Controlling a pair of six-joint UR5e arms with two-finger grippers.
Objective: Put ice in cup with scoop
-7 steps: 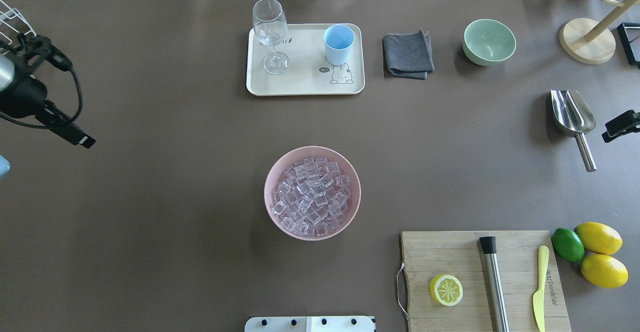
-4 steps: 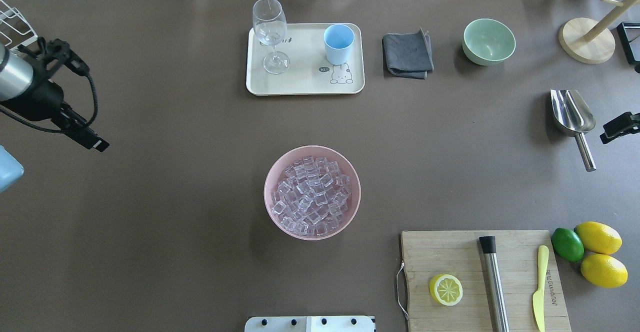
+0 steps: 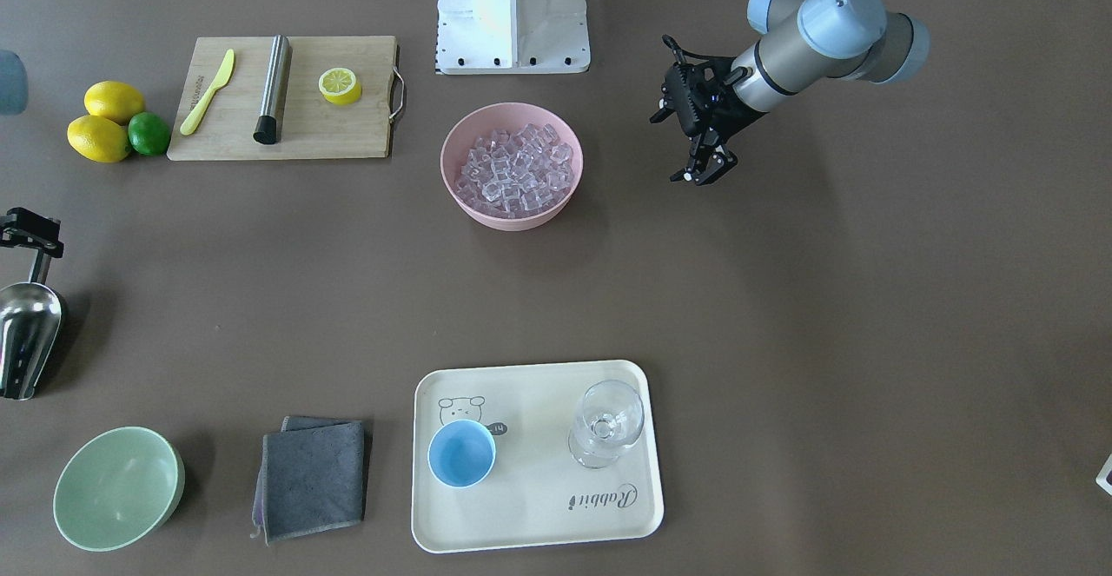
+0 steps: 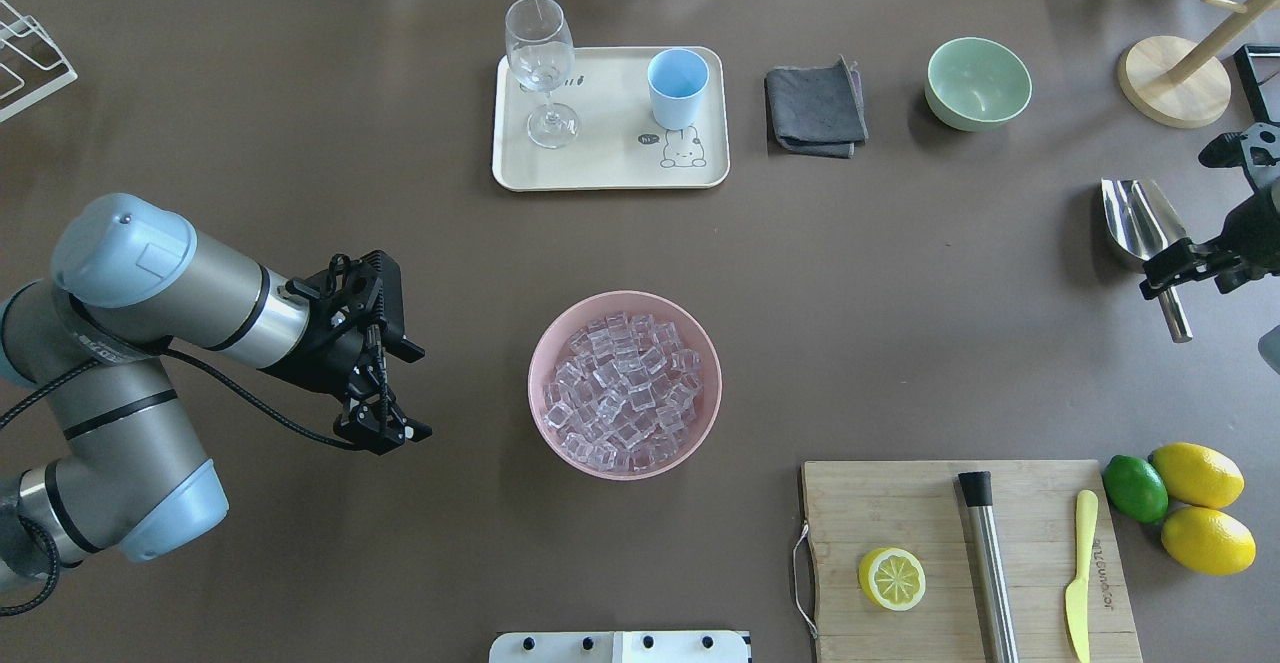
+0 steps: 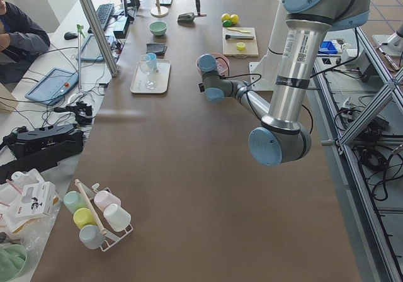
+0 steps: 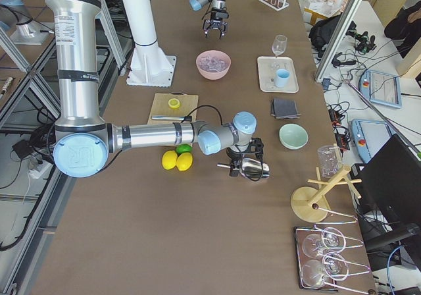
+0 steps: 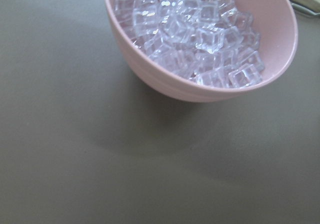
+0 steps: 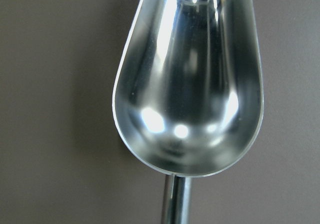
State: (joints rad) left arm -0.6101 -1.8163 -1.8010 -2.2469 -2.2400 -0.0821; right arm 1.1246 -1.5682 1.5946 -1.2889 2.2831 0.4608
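The ice (image 4: 622,393) is piled in a pink bowl (image 4: 535,383) at the table's middle and fills the top of the left wrist view (image 7: 190,29). The light-blue cup (image 4: 677,88) stands upright on a cream tray (image 4: 610,168) at the back. The steel scoop (image 4: 1140,223) lies flat on the table at the right, trough pointing away. My left gripper (image 4: 392,431) hangs open and empty just left of the bowl. My right gripper (image 4: 1170,278) is low over the scoop's handle, apparently open; the right wrist view shows the trough (image 8: 190,99) and part of the handle.
A wine glass (image 4: 540,63) shares the tray with the cup. A grey cloth (image 4: 815,108) and a pale green bowl (image 4: 978,83) sit to the tray's right. The cutting board (image 4: 900,513) with a lemon half, steel cylinder and knife is at front right, beside lemons and a lime.
My left arm has swung in from the far left edge to just beside the pink bowl. My right gripper has moved left, over the scoop's handle. The scoop has not moved.
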